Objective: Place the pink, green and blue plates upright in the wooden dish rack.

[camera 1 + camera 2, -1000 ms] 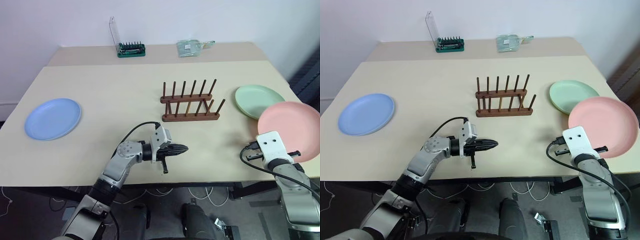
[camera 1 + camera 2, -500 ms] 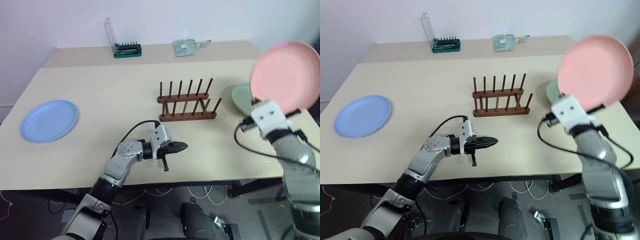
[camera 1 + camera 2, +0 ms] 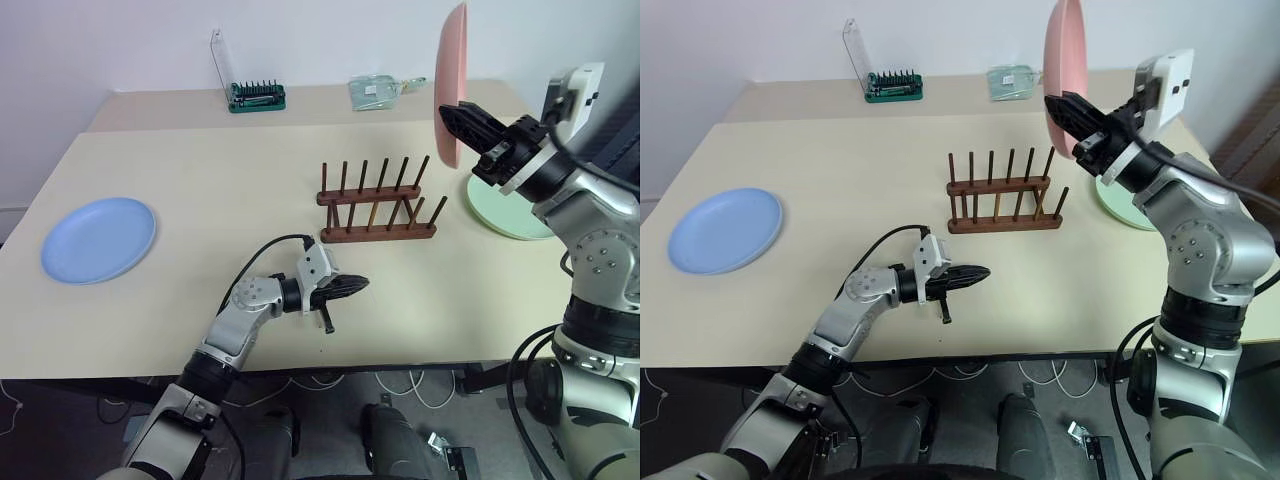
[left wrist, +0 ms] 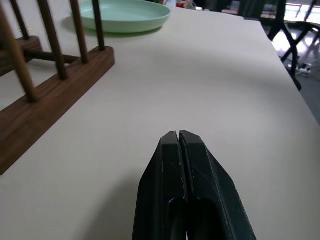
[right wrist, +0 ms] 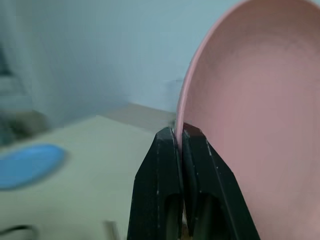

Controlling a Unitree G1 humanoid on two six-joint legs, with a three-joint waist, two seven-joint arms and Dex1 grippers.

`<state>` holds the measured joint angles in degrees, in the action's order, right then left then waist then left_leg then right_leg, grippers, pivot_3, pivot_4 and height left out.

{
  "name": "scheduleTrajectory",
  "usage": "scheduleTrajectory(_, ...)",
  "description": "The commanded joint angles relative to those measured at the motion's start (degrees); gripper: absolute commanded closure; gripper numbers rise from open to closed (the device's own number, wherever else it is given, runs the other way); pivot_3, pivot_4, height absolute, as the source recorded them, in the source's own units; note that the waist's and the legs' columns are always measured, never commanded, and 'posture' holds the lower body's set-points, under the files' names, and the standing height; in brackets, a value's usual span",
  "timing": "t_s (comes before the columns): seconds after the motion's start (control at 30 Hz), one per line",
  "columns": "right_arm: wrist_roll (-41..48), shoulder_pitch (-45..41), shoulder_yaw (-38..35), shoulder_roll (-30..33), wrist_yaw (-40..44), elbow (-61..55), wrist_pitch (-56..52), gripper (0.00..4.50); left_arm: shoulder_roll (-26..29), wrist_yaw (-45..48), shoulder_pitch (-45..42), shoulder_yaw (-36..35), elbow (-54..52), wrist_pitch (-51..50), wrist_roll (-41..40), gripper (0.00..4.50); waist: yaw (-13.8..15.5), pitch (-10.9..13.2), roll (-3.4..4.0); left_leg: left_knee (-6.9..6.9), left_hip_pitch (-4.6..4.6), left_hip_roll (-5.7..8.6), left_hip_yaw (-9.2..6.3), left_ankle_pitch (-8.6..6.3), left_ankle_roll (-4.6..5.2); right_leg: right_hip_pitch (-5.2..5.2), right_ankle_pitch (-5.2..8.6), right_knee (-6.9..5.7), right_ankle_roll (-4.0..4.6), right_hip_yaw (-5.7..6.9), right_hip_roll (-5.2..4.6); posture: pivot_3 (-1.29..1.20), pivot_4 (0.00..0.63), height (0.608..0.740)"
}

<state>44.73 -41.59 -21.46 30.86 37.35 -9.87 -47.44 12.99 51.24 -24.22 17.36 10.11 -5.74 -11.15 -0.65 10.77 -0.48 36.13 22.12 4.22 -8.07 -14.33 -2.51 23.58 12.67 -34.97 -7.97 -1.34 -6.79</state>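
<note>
Right gripper (image 3: pixel 462 117) clamps pink plate (image 3: pixel 450 82) upright above rack (image 3: pixel 378 206); left gripper (image 3: pixel 357 284) shut, empty, nr table's (image 3: pixel 200 160) front edge.

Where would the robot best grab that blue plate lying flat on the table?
Probably by its rim, on the edge nearest the robot. The blue plate lies flat on the table, so only its thin raised lip offers a pinch, one finger over it and one under. The pink plate is held just so, by its rim, in the right gripper. The left gripper, shut and holding nothing, looks nearer.
</note>
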Motion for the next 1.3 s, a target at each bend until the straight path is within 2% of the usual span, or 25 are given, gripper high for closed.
scheduleTrajectory(0.03, 6.58, -3.33, -1.74, 1.28, 2.61, 4.89, -4.15, 4.48, 0.08, -0.76, 0.41, -1.03, -2.77, 0.46, 0.0, 4.5, -0.02, 0.0, 0.01, 0.01, 0.0, 0.0, 0.0, 0.0, 0.0, 0.0, 0.0, 0.0, 0.0, 0.0, 0.0, 0.0, 0.15, 0.74)
scheduleTrajectory(0.23, 9.08, -2.74, -0.51, 2.71, 6.99, 9.92, -6.46, 4.48, 0.8, -1.44, 0.81, -1.54, -3.42, 0.13, -0.19, 4.5, -0.05, 0.0, 0.02, 0.01, 0.06, 0.0, 0.05, 0.0, 0.0, 0.08, 0.0, -0.03, 0.0, -0.01, 0.01, 0.0, 0.15, 0.74)
scheduleTrajectory(0.47, 7.17, -4.8, -0.91, 3.32, 7.67, 18.67, -3.64, 4.48, 1.32, -1.89, 1.26, -1.82, -4.44, -0.59, -0.4, 4.5, -0.09, 0.0, 0.02, 0.06, 0.1, 0.0, 0.08, 0.0, 0.0, 0.13, -0.01, -0.09, -0.01, -0.03, 0.01, 0.0, 0.15, 0.74)
scheduleTrajectory(0.67, 9.38, -5.1, -2.96, 3.76, 8.89, 20.84, -3.57, 4.48, 1.63, -2.32, 1.97, -2.37, -5.41, -1.69, -0.7, 4.5, -0.09, -0.01, 0.03, 0.06, 0.1, 0.01, 0.08, 0.0, -0.01, 0.13, -0.02, -0.09, -0.01, -0.04, 0.01, 0.0, 0.15, 0.74)
scheduleTrajectory(0.9, 13.71, -4.84, -4.51, 5.15, 10.79, 17.45, -5.42, 4.48, 1.93, -2.81, 2.33, -2.62, -6.23, -2.39, -0.7, 4.5, -0.14, -0.01, 0.03, 0.05, 0.14, 0.0, 0.08, 0.0, -0.01, 0.18, -0.02, -0.09, -0.01, -0.04, 0.01, 0.0, 0.15, 0.74)
scheduleTrajectory(1.3, 6.67, -7.81, -1.6, 8.24, 16.1, 30.9, -1.07, 4.48, 1.59, -3.12, 2.32, -2.73, -6.26, -3.07, -0.89, 4.5, -0.16, -0.01, 0.03, 0.05, 0.15, 0.0, 0.13, 0.0, -0.01, 0.21, -0.02, -0.1, -0.01, -0.06, 0.01, 0.0, 0.15, 0.74)
